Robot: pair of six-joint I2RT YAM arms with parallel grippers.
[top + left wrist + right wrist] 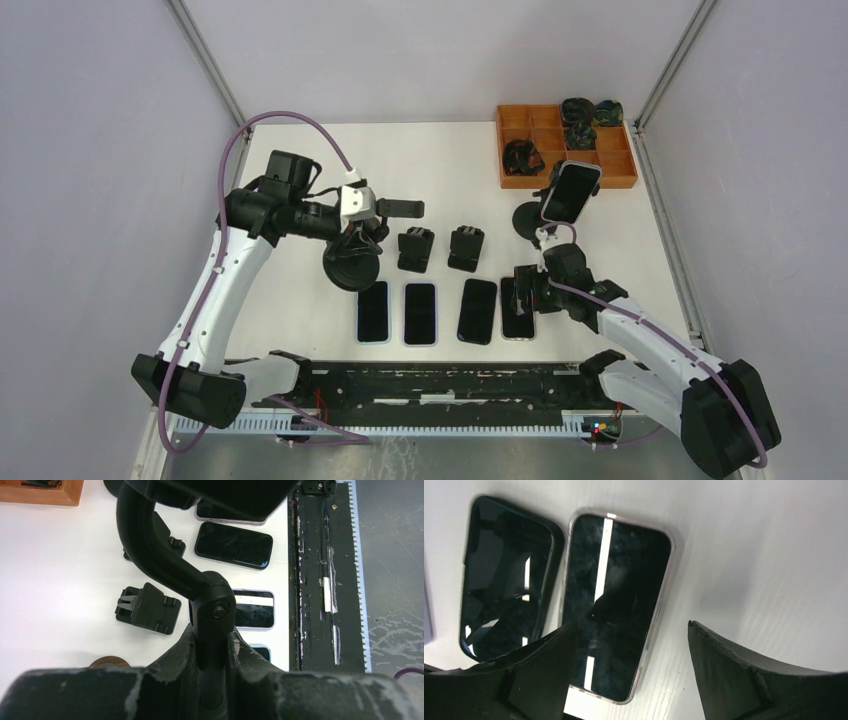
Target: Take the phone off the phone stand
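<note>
I take the orange tray [566, 146] at the far right of the tabletop [450, 160] as my reference. The phone [570, 192] is clipped in its phone stand [527, 218] just in front of the tray's near edge, screen tilted up. Neither arm has hold of it.

My right pincer [525, 295] hangs further toward me from the tray, beyond the stand and apart from it. On the right wrist view its fingers [544, 655] are spread wide with nothing between them. A clear-cased phone [616, 605] lies flat directly beneath, and a black phone [506, 595] lies alongside it. I can't tell whether the fingertips touch the tabletop.

My left pincer [362, 235] is well to the left of the tray. On the left wrist view it [212, 647] is clamped tight on the jointed neck of a second stand [165, 555], which carries no phone. That stand's round base [352, 270] sits below the pincer.

Between that base and the phone stand, two loose black cradles [416, 249] sit side by side.
</note>
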